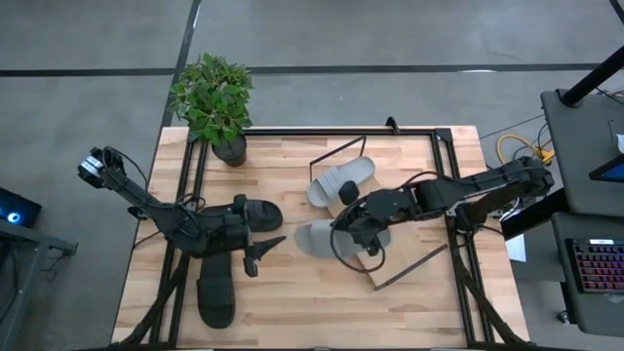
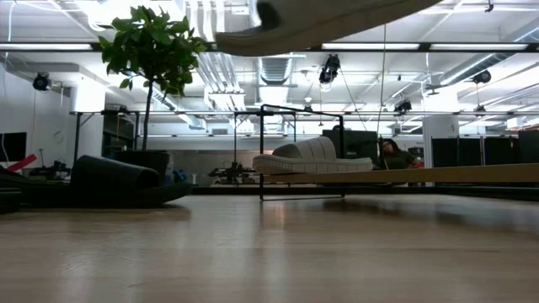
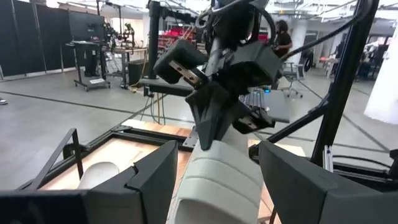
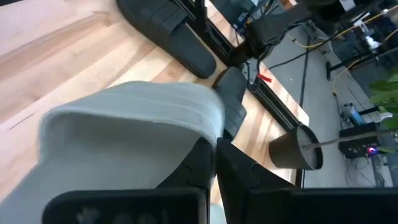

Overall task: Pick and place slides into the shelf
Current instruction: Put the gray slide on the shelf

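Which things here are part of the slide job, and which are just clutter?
Job:
- grey slide gripped by right gripper
- second grey slide on the shelf
- black slide under the left arm
- other black slide
- left gripper, open

Lying about:
- potted plant
- keyboard

Bright, even overhead ceiling light, soft shadows, blurred close foregrounds

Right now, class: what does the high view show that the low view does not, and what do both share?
Only the high view shows both arms: the right gripper shut on a grey slide, and the left gripper open beside it. Only the low view shows a seated person in the room behind. Both show the plant, the shelf and the grey slide on it.
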You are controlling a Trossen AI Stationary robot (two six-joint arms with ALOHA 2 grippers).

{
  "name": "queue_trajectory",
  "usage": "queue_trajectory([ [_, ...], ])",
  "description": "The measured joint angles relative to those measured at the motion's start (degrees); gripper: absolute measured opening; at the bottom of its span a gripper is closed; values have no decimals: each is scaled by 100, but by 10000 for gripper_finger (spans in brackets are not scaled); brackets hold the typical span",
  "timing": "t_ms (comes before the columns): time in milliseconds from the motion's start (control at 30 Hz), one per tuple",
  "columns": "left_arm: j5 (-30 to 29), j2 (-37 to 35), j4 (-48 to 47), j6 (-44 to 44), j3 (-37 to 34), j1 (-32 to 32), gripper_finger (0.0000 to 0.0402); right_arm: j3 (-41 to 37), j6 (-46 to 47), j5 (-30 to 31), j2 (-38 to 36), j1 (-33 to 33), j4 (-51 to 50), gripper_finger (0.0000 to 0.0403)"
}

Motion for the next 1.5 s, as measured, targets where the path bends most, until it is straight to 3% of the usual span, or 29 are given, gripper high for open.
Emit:
queue_trajectory([
  [100,4,119,-26,13,0,0,211,-39,11,-329,-206,-100,-234,8],
  [233,0,308,-53,13,0,2,211,-153,164,-1414,-546,-453,-517,8],
  [467,-28,453,-15,197,9,4,211,-421,237,-2438,-932,-1250,-558,8],
  [1100,-46,424,4,412,11,7,211,-1405,-594,-5448,-799,-3343,-344,8],
  [1500,-303,446,-6,418,11,7,211,-1508,-853,-6224,-581,-4206,-344,8],
])
